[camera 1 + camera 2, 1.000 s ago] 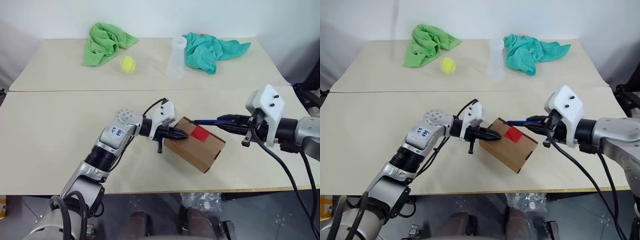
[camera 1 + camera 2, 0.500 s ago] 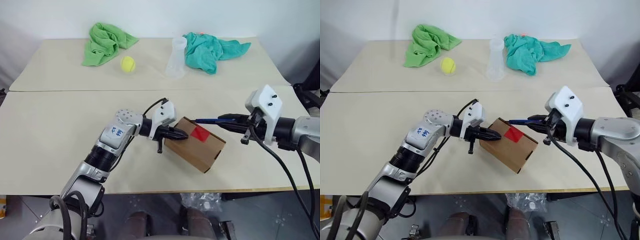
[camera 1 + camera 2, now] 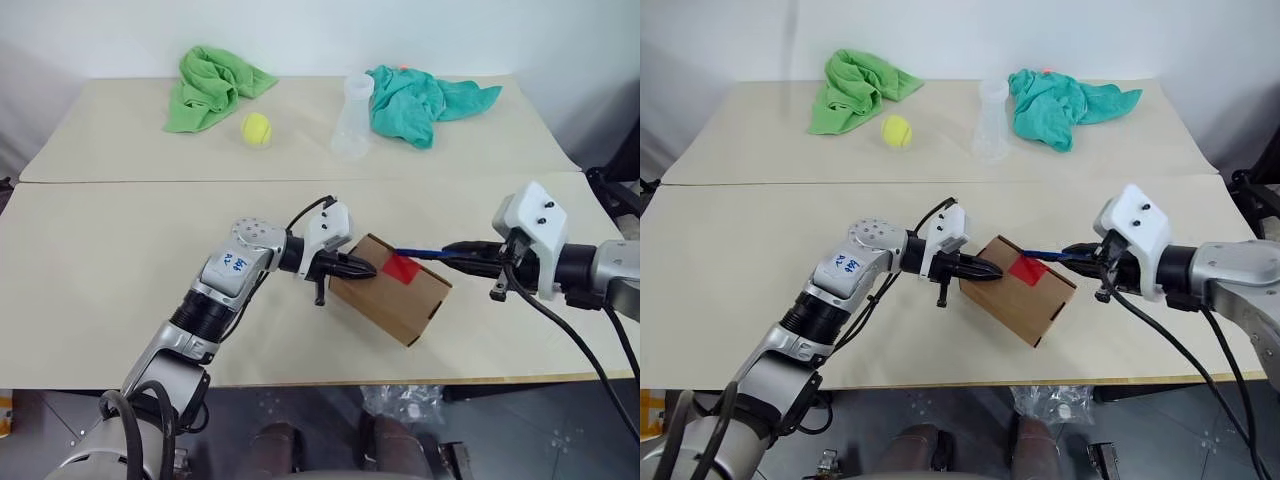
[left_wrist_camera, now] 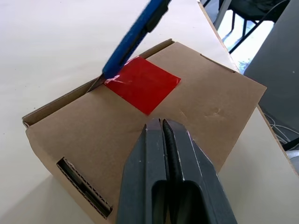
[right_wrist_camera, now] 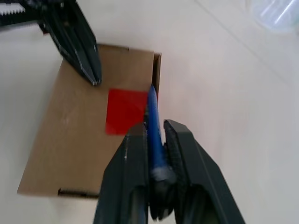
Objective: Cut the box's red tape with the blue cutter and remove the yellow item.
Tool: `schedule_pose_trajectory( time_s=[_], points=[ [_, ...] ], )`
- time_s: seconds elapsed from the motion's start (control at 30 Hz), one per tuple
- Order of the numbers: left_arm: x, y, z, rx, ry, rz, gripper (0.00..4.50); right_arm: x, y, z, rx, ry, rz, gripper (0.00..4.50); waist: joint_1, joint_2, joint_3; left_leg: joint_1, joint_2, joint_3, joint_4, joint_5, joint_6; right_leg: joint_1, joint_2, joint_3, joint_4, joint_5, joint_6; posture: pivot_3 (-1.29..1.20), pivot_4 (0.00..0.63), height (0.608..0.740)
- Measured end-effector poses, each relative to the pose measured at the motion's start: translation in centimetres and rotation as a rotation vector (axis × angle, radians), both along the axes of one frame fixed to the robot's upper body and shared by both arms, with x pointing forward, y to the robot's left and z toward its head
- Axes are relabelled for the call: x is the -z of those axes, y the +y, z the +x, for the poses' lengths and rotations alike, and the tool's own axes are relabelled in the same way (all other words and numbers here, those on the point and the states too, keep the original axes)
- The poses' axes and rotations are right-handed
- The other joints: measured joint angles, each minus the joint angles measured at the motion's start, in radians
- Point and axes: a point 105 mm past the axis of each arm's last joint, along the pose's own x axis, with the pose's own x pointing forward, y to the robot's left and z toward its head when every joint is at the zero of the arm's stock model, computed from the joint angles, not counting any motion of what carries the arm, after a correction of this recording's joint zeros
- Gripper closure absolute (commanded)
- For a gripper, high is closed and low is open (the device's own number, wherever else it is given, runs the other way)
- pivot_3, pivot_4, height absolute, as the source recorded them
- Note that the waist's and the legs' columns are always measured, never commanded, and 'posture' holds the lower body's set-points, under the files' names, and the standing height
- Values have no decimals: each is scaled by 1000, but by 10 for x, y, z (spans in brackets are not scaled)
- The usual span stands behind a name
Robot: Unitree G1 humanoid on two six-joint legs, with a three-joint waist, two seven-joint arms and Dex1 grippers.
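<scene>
Pressing down on the lid of the box (image 3: pixel 390 288) with its fingers clenched together and empty, the left gripper (image 3: pixel 362 268) sits just left of the red tape (image 3: pixel 401 266), which looks uncut, so slicing it, lifting the flap and taking out the yellow item all remain. To the right, the right gripper (image 3: pixel 452 250) clamps the blue cutter (image 3: pixel 423 253), whose tip has dropped since a second ago from above the box's far edge to the tape's edge.

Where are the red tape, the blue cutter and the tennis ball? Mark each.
red tape (image 4: pixel 142 84), left wrist view, patch centre.
blue cutter (image 4: pixel 133 37), left wrist view, mid-shaft.
tennis ball (image 3: pixel 256 128), left eye view, centre.
</scene>
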Motion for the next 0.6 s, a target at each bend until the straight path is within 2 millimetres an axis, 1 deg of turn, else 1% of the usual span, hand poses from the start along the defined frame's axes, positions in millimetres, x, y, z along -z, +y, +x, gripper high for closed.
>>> schedule_pose_trajectory(
  time_s=[0.23,0.6],
  points=[
    [0,0,0,-2,0,1,4411,-1,-6,-5,-6,10,-32,4187,1,0,0,0,0,-1,1,0,0,1,0,0,0,1,0,0,150,740],
    [0,-1,1,-12,-2,-1,4411,-3,-5,3,-1,65,-40,4187,0,0,0,0,0,-1,2,0,1,1,-1,0,0,2,0,0,150,740]
  ],
)
